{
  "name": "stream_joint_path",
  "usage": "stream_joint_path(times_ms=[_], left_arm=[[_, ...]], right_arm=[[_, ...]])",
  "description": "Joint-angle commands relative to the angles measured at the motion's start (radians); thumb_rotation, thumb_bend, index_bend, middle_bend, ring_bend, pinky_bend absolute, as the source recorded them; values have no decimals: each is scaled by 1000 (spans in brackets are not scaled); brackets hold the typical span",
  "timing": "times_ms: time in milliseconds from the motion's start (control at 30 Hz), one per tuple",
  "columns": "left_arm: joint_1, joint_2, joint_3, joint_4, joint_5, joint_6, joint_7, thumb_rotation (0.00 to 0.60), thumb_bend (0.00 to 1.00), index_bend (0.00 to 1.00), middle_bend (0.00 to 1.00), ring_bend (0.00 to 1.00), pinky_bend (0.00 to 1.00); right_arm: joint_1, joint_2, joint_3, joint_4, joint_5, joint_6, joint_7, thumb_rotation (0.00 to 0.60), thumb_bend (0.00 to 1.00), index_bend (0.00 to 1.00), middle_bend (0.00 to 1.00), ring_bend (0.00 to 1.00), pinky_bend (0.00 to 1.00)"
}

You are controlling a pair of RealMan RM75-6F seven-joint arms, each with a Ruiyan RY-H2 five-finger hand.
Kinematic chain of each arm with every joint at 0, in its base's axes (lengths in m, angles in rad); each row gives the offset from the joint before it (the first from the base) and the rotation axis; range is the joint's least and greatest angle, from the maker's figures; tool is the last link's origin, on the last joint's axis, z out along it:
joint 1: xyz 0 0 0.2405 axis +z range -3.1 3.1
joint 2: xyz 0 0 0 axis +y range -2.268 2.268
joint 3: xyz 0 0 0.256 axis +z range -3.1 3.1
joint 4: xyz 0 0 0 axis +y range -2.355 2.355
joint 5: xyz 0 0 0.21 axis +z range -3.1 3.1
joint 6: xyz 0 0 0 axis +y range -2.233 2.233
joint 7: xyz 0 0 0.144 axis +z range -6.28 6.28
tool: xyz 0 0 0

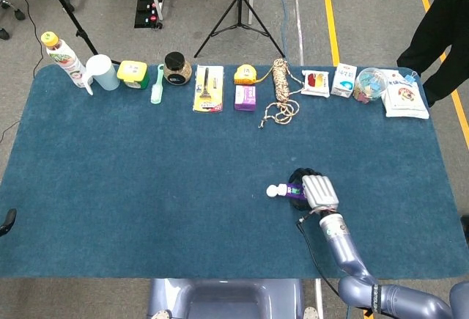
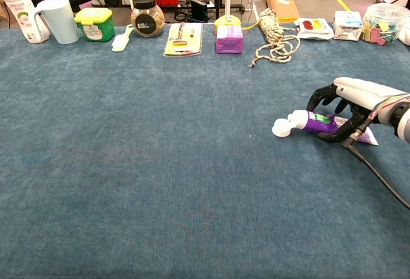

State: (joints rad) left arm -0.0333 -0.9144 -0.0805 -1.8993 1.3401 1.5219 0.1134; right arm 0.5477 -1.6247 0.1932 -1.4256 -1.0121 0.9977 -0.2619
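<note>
A purple tube (image 2: 312, 122) with a white cap (image 2: 280, 127) lies on the blue table (image 2: 160, 163), cap pointing left. My right hand (image 2: 354, 95) arches over the tube's rear half. Its dark fingers curl down on the far side, the thumb closes in on the near side, and together they stand around it, not yet gripping it. In the head view the right hand (image 1: 317, 190) covers most of the tube (image 1: 292, 190), leaving only the cap end showing. Of my left hand (image 1: 6, 220), only a dark sliver shows at the table's left edge, with its fingers out of frame.
Along the far edge stands a row: bottle (image 1: 61, 58), pale mug (image 1: 102, 72), green tub (image 1: 133, 73), jar (image 1: 176, 68), razor card (image 1: 208, 88), purple box (image 1: 245, 97), rope coil (image 1: 281, 88), small packets (image 1: 344, 81) and a bag (image 1: 405, 99). A person (image 1: 447, 26) stands far right.
</note>
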Motion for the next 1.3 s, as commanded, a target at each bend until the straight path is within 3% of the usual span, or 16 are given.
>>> stream_joint_path(times_ms=[33,367,633,967,1300], left_arm=[[3,3,1,-1,1,3,-2,600,347,0,0,7,175],[13,10,4,-9,7,15,-6,600,348,0,0,7,175],[15,12,3,-16,13,20,-4,600,347,0,0,7,175],[5,13,4,-33,31,12,17,600,348,1,0,6,175],[-63,14,8,-80,97,-69,85,600,348,13,0,7,175]], right_arm=[[-1,-8,6,18,-3,-2,27,600,346,426,306,260,280],[-16,12,33,64,2,-45,166,600,346,594,465,442,485],[-46,48,29,90,-97,-49,345,600,354,686,579,589,713],[-56,83,-6,78,-270,-12,515,600,396,739,678,714,865],[-51,103,-12,15,-325,9,591,600,398,753,737,793,930]])
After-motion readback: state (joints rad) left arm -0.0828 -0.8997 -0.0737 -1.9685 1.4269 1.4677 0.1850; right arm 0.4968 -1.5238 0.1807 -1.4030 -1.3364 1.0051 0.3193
